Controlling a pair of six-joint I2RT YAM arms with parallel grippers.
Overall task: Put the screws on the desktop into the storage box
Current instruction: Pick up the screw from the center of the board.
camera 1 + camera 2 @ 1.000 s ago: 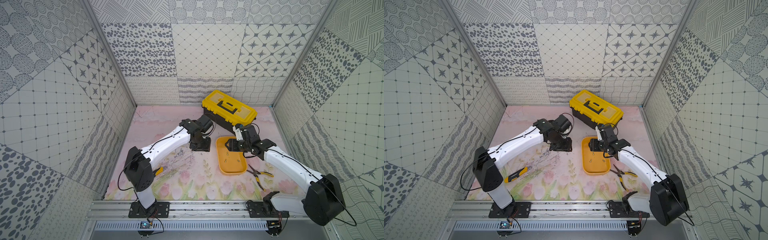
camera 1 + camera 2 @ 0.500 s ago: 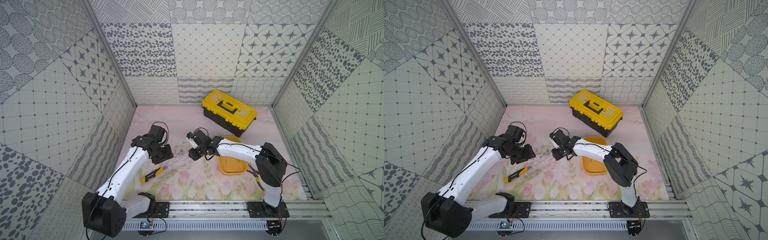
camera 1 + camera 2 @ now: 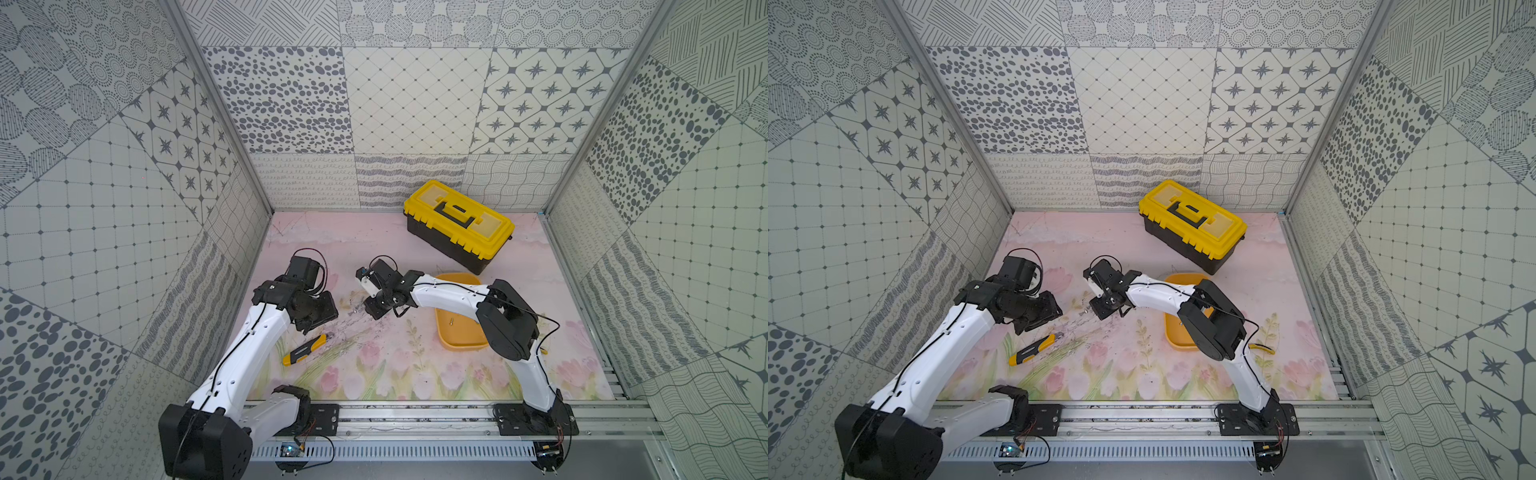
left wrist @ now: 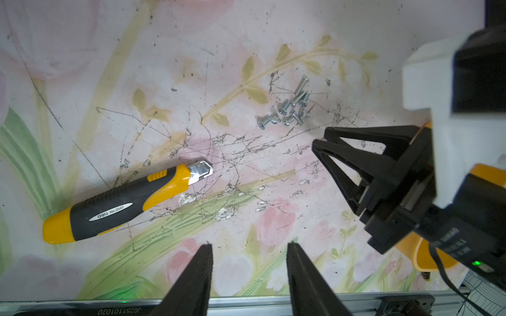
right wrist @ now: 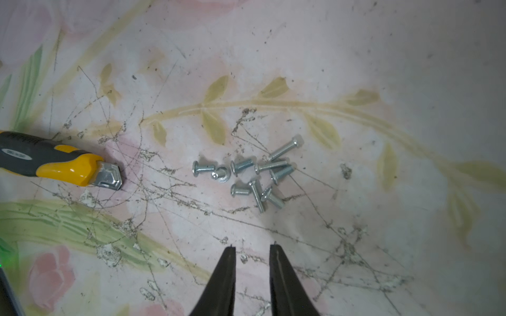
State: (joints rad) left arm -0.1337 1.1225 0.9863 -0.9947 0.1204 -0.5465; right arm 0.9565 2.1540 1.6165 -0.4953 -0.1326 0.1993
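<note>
Right tool (image 5: 253,245), tips slightly apart and empty, hovers just short of the screws (image 5: 242,166) clustered on the counter (image 5: 383,68). Advised: descend over one outlying screw, straddle its shank, then close without nudging neighbours. Left tool (image 4: 250,244) hangs apart, empty. The storage box (image 3: 457,345) lies apart from the cluster, under the right arm.

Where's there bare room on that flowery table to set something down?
Bare: the back-left stretch between rear wall and toolbox, and the front tulip strip between knife and storage box. Crowded: the middle, where left pincer and right pincer hang near the screws.
</note>
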